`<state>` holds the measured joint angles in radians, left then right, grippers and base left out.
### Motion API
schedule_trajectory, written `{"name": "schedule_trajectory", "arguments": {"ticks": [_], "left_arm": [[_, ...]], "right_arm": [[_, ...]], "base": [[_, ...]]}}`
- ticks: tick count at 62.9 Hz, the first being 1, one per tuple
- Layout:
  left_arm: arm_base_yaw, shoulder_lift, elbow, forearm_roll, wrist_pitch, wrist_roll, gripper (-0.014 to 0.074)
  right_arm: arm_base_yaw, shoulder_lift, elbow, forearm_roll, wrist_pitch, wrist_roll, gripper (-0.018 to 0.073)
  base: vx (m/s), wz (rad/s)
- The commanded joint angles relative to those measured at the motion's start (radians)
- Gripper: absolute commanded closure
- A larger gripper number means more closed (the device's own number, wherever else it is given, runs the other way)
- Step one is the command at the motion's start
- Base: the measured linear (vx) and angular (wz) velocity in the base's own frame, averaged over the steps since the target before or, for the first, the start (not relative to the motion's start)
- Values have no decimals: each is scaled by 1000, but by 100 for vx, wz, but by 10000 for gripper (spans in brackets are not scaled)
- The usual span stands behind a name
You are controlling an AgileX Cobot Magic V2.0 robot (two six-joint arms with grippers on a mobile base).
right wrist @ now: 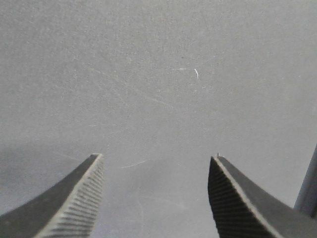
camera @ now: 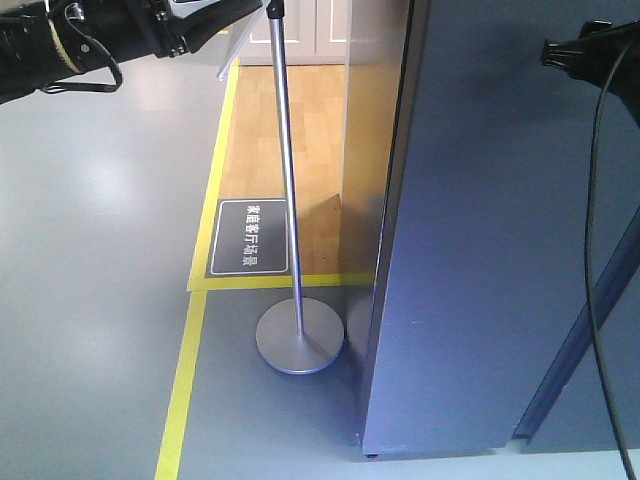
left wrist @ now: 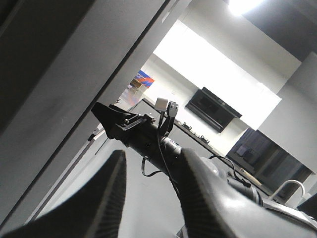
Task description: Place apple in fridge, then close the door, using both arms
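Observation:
The fridge (camera: 480,250) fills the right of the front view as a tall dark blue-grey block; none of its white inside shows. The apple is out of view. My left arm (camera: 90,35), with its yellow band, reaches in at the top left. The left gripper (left wrist: 152,151) is open and holds nothing; past its fingers I see my right arm (left wrist: 148,136). My right arm (camera: 590,50) is at the top right, in front of the fridge. The right gripper (right wrist: 156,156) is open and empty, facing a flat scratched grey panel (right wrist: 158,74) at close range; I cannot tell if it is the door.
A thin silver sign pole (camera: 287,170) on a round base (camera: 299,338) stands just left of the fridge. A dark floor sign (camera: 250,238) and yellow tape lines (camera: 180,400) mark the grey floor. Wooden flooring (camera: 300,110) lies behind.

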<state>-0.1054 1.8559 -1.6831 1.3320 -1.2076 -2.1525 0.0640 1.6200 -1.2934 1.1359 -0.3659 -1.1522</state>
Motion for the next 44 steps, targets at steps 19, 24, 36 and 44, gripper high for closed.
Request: {"name": "schedule_trajectory", "arguments": {"ticks": [19,24,36,44], "left_arm": [[1,-50,-30,-70,-110,0,335],[1,-50,-30,-70,-110,0,335],[1,-50,-30,-70,-106,0,335],[1,-50,-30,-70,-102,0,335]], "right_arm": [[-48,12,-78,-33,49,-14,106],[-65,28,-94,-33,60,-14,106],[-64,61,-134,-33,72,-64,106],[-64,88,-168,-33,106,-73,106]], "base": [[0,0],[0,0],[0,0],[0,0]]}}
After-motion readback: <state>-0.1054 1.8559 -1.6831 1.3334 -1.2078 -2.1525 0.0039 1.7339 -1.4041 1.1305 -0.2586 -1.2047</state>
